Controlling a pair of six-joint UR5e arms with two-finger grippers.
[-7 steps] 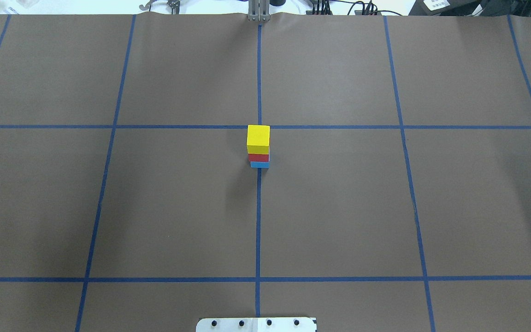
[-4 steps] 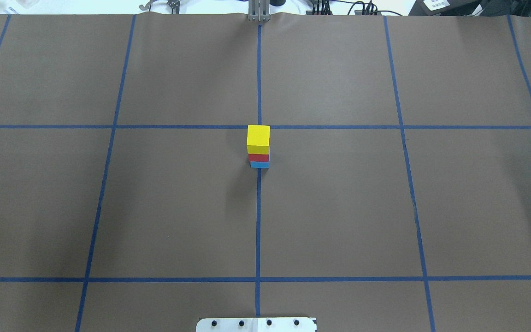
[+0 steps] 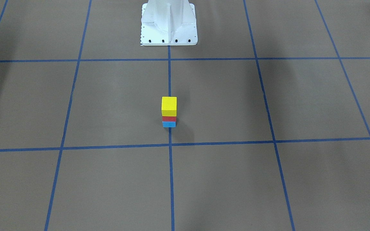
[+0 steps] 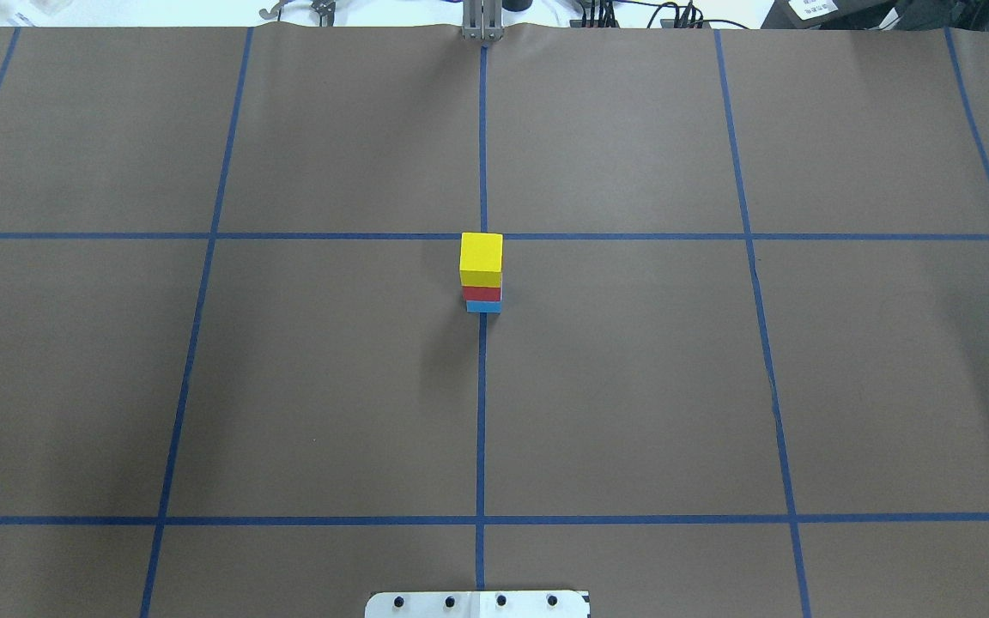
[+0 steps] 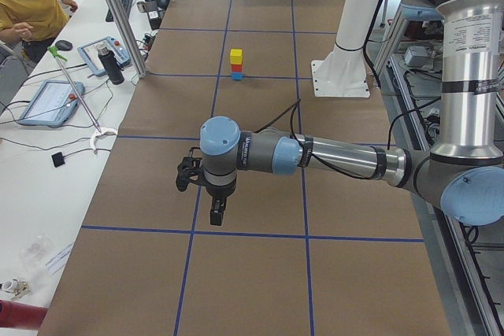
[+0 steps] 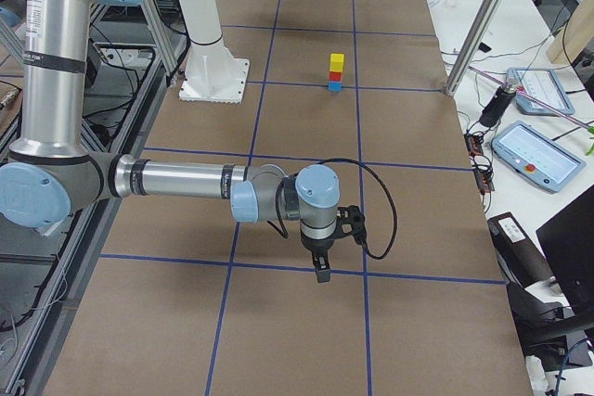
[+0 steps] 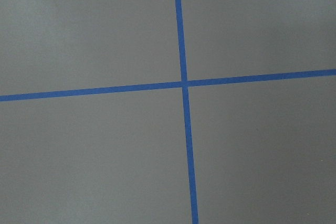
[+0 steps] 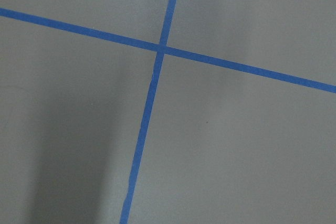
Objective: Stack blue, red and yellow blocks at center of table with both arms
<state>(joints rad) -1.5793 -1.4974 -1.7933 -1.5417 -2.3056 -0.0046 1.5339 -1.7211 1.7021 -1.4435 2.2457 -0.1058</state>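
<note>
The yellow block (image 4: 481, 257) sits on the red block (image 4: 482, 293), which sits on the blue block (image 4: 483, 306), an upright stack on the table's centre line. The stack also shows in the front view (image 3: 169, 106). Nothing touches it. My left gripper (image 5: 216, 214) shows only in the exterior left view, hanging over the table far from the stack; I cannot tell whether it is open or shut. My right gripper (image 6: 321, 274) shows only in the exterior right view, likewise far from the stack, state unclear. Both wrist views show only brown paper and blue tape lines.
The white robot pedestal (image 3: 169, 25) stands at the table's robot-side edge. An operators' bench with tablets (image 5: 47, 102) and a person in yellow (image 5: 27, 5) runs along the far side. Aluminium posts (image 6: 478, 30) stand at that edge.
</note>
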